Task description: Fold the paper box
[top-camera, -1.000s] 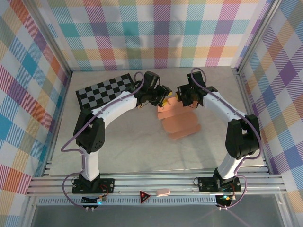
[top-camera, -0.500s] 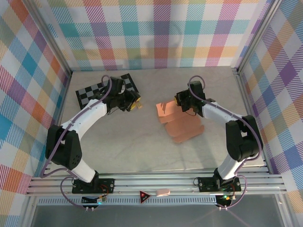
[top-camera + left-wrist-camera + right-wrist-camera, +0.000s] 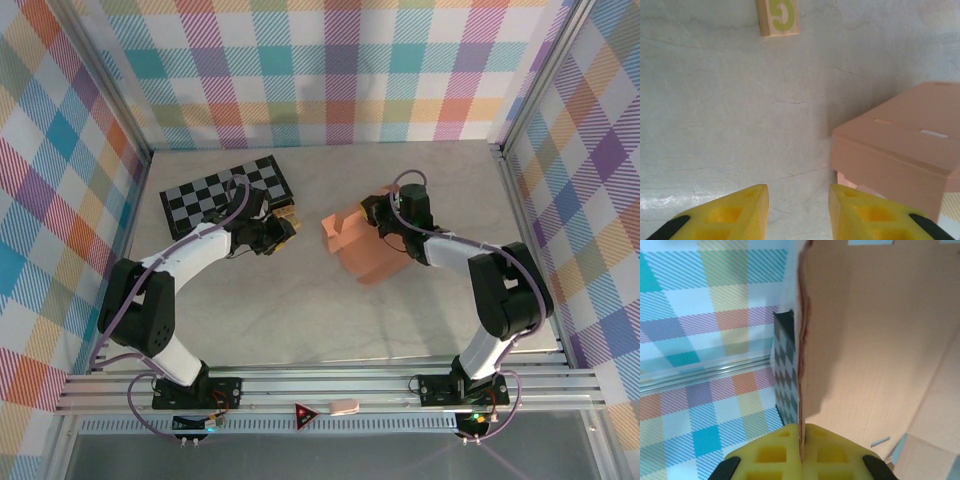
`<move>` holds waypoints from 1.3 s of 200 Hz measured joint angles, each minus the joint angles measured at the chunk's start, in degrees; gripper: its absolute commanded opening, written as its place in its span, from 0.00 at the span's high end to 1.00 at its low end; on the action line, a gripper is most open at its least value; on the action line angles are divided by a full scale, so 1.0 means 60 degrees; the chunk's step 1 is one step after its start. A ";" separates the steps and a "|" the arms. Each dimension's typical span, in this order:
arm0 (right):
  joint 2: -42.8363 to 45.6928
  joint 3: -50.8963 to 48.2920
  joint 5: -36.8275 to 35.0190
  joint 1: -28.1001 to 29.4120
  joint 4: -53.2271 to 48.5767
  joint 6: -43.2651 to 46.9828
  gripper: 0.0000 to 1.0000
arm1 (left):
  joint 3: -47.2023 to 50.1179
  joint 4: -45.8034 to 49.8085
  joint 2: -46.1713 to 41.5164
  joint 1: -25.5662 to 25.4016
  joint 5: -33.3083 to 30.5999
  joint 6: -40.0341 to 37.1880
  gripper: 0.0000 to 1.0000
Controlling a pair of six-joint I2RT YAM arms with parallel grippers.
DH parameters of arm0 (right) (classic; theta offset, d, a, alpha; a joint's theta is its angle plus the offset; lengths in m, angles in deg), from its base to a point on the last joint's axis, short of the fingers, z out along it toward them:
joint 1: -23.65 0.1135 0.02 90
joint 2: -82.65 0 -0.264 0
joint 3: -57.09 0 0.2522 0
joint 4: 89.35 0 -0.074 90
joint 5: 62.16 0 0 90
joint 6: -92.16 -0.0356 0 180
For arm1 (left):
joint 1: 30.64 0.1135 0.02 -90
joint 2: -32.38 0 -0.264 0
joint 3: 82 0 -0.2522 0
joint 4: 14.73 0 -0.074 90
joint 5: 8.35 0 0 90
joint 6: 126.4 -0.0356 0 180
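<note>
The paper box (image 3: 362, 248) is salmon-orange card, partly folded, lying mid-table with one panel raised. My right gripper (image 3: 376, 216) is shut on the edge of that raised panel. In the right wrist view the thin card edge (image 3: 801, 340) runs up from between the closed yellow fingers (image 3: 771, 452). My left gripper (image 3: 284, 229) hovers just left of the box, apart from it. In the left wrist view its jaws (image 3: 798, 192) stand open over bare table, with the paper box (image 3: 900, 145) to the right of them.
A black-and-grey checkerboard (image 3: 225, 190) lies at the back left, also seen past the card (image 3: 786, 375). A small tan wooden block (image 3: 777, 17) with a green figure sits beside the board's corner (image 3: 290, 212). Plaid walls enclose the table.
The left arm has drawn back left from the box, and its jaws have narrowed. The right gripper has turned the gripped panel nearly in place, so the box stands more gathered.
</note>
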 measured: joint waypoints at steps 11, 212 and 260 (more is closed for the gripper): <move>-0.0193 0.0313 0.0044 0.0095 0.0051 0.0000 1.00 | 0.0000 0.0004 0.0000 0.0080 -0.0062 -0.0160 0.61; -0.2226 0.0364 0.2189 -0.0025 0.2590 0.0678 1.00 | 0.1373 -0.3628 0.1053 -0.0004 0.0929 -0.4368 0.71; -0.2444 0.0364 0.2444 -0.0036 0.2881 0.0758 1.00 | 0.1723 -0.5034 0.1333 -0.0127 0.1271 -0.5286 0.68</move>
